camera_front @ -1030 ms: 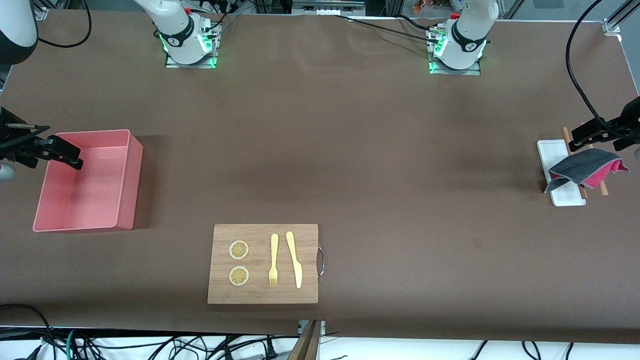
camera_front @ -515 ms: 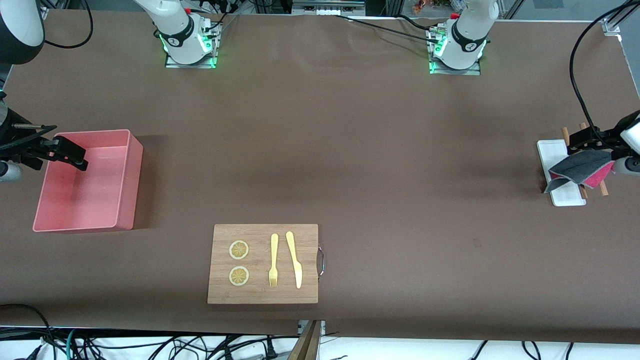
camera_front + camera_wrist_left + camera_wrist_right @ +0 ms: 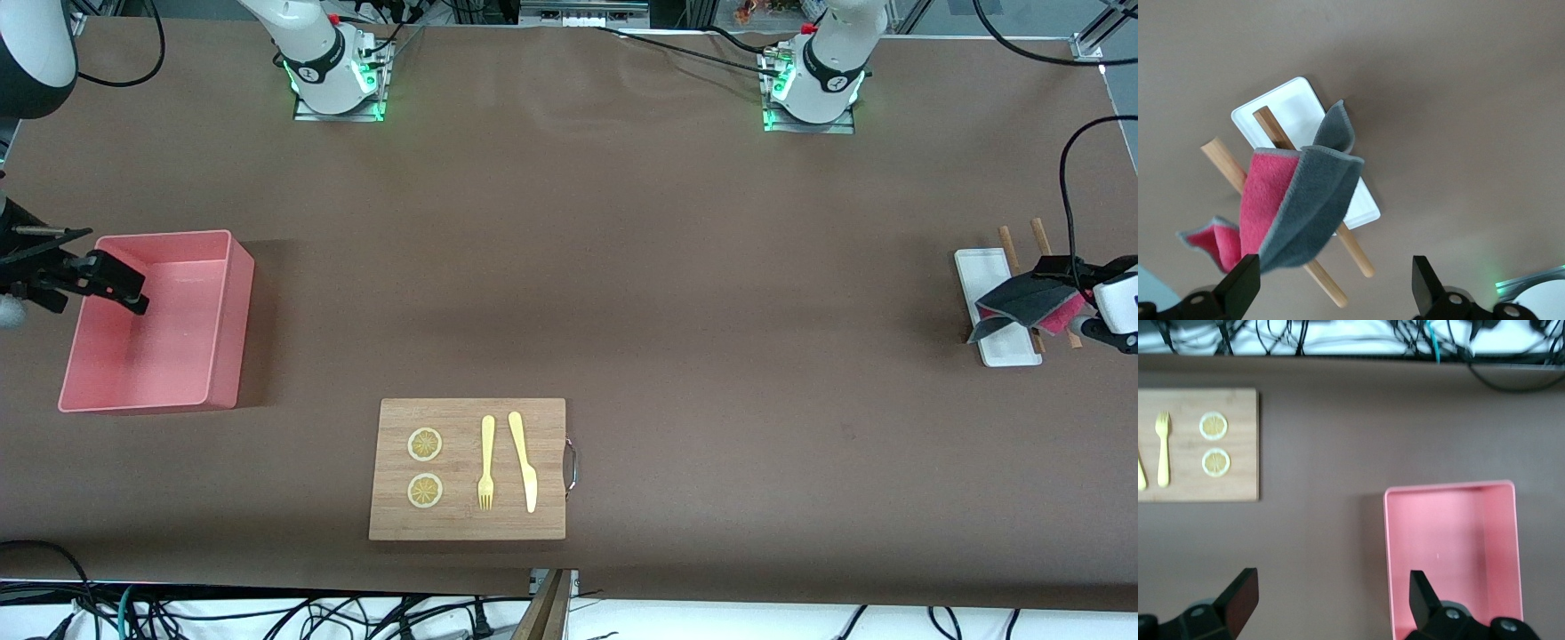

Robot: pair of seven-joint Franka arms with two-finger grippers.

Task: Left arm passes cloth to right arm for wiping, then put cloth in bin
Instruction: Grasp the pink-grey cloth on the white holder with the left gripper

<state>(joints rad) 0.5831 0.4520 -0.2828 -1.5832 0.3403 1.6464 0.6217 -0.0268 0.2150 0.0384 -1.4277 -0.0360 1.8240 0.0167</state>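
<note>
The left gripper (image 3: 1331, 283), jaws spread wide, hovers over the cloth (image 3: 1022, 300) draped across two wooden sticks (image 3: 1007, 240) and a white tray (image 3: 982, 267); closing on it comes next. At nine o'clock, the right gripper (image 3: 1328, 600) waits parted over the bin (image 3: 222, 347).

My cloth (image 3: 1022, 300) lies crumpled, dark grey face up with magenta-pink showing at its folds, draped over a white tray and two wooden sticks at my left arm's end. My salmon-pink bin (image 3: 224, 311) stands upright at my right arm's end.
</note>
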